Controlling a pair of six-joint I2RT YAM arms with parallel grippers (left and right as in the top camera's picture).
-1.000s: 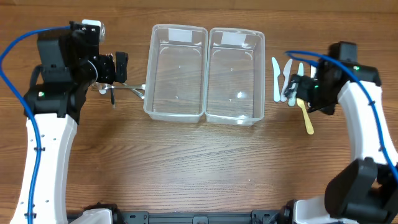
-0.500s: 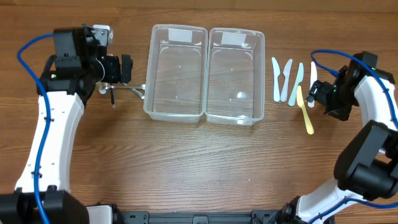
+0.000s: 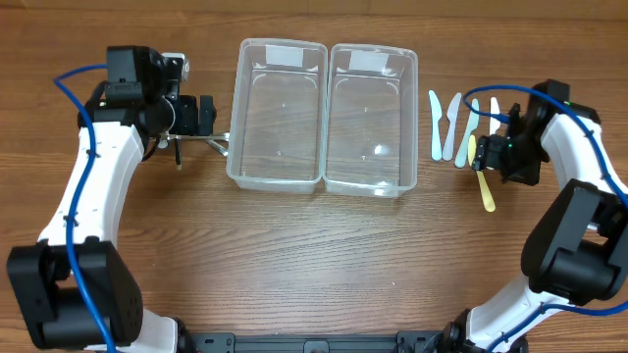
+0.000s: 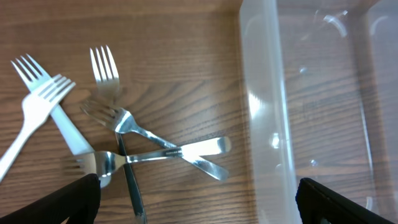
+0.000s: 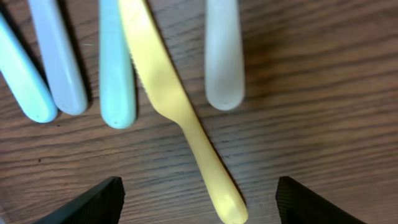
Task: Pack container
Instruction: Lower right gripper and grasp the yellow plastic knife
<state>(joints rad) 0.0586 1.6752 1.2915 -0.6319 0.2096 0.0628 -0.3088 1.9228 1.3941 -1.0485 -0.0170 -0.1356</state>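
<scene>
Left container (image 3: 278,113) and right container (image 3: 371,118), both clear, stand side by side and touching at mid-desk (image 3: 314,265). The left arm comes in from the bottom edge at the left, elbow bent, wrist turned toward the containers. The left gripper (image 4: 199,205) hovers over the cutlery pile with its fingers spread wide, holding nothing. The metal forks (image 4: 180,151) lie crossed just beside the left container's wall; the white plastic forks (image 4: 38,102) lie on their far side, also crossed. The right arm folds in from the right edge, wrist pointing left. The right gripper (image 5: 199,205) has its fingers apart, straddling the handle end of the yellow knife (image 5: 168,93) without touching it. Three pale knives (image 5: 115,62) lie in a row on one side of it and a white knife (image 5: 222,56) on the other, all flat on the desk, near the right container.
</scene>
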